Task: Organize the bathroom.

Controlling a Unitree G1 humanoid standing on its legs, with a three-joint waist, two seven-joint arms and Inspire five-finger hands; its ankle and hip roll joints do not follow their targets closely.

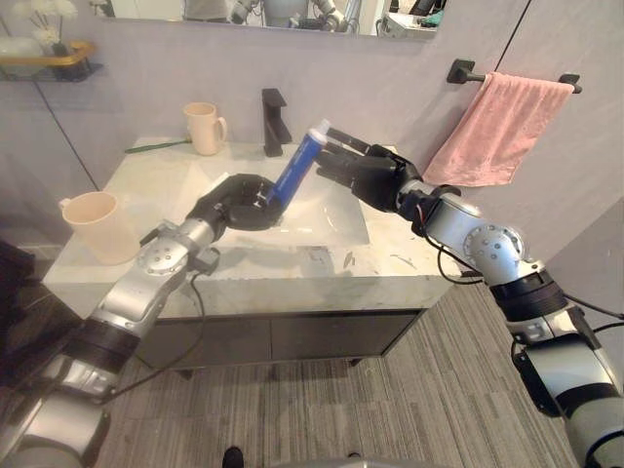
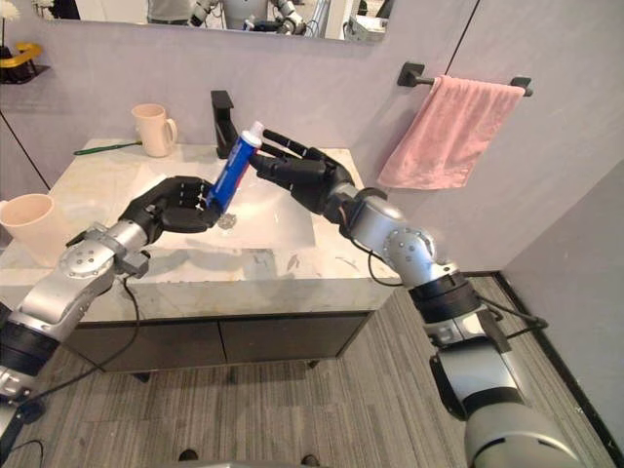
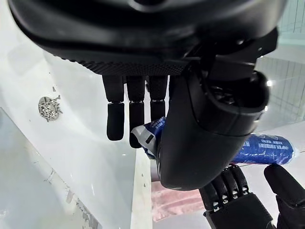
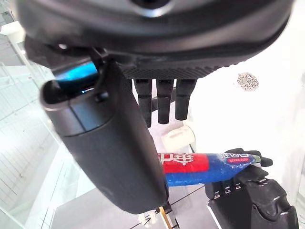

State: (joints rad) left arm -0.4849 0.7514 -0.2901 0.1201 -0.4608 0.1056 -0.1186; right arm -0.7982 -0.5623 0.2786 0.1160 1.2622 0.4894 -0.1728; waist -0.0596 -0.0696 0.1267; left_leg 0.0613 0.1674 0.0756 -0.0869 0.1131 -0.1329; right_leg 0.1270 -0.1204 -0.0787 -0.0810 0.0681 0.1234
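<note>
Over the sink (image 1: 336, 229), the left hand (image 1: 239, 203) curls round the low end of the blue tube (image 1: 295, 171), tilted cap-up. The right hand (image 1: 369, 175), fingers straight, reaches the cap end.

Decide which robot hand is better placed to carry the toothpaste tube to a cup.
Left. The left robot hand already grips the toothpaste tube; the right robot hand has straight fingers at its cap. Both cups stand on the left.

left hand (image 1: 239, 202): fingers curled, gripping | right hand (image 1: 363, 173): fingers extended, loose
</note>
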